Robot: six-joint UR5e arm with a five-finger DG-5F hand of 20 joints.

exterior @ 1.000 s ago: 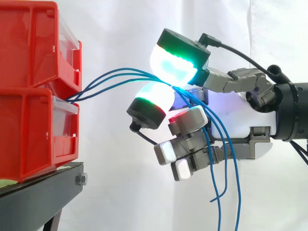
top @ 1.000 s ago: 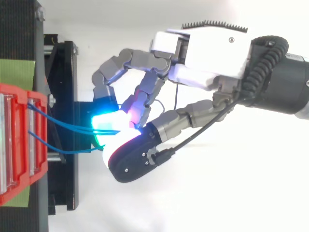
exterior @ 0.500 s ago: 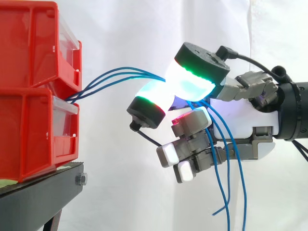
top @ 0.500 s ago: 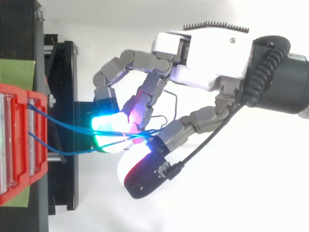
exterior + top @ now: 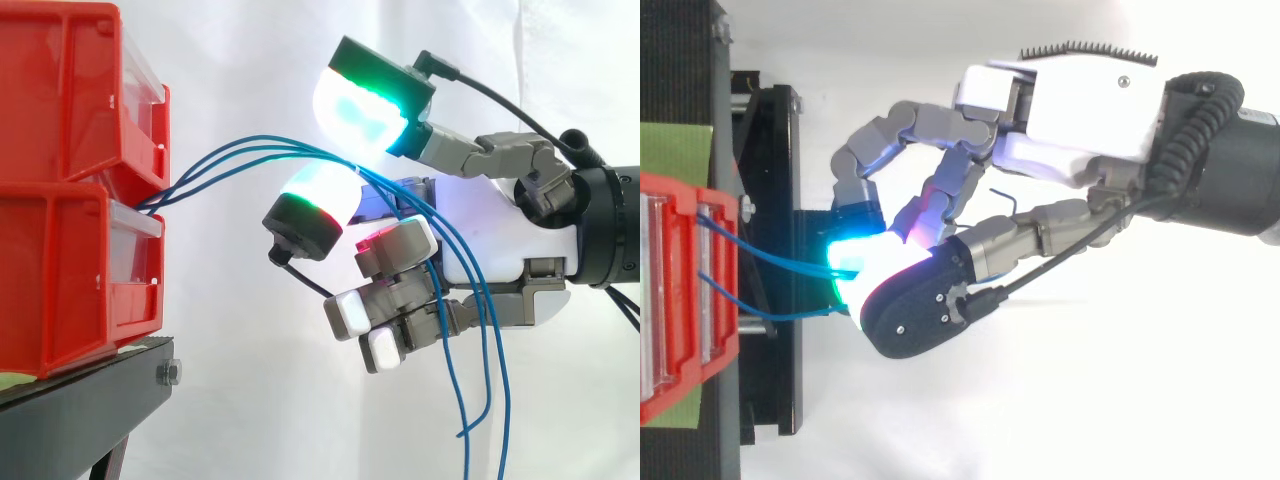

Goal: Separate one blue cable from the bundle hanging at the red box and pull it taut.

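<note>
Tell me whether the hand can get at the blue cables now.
Probably yes: the blue cables run from the red box across the hand, nothing between them. Singling one out looks harder; they lie close together.

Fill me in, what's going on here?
A robot hand is at a bundle of blue cables coming out of the red bins at left. The cables run through the robot hand and hang slack below it. None looks singled out or taut yet; I can't tell whether it has a grip.

At the left, a black stand (image 5: pixel 80 405) bearing a green sheet (image 5: pixel 675 148) stands before a white curtain (image 5: pixel 240 60).
</note>
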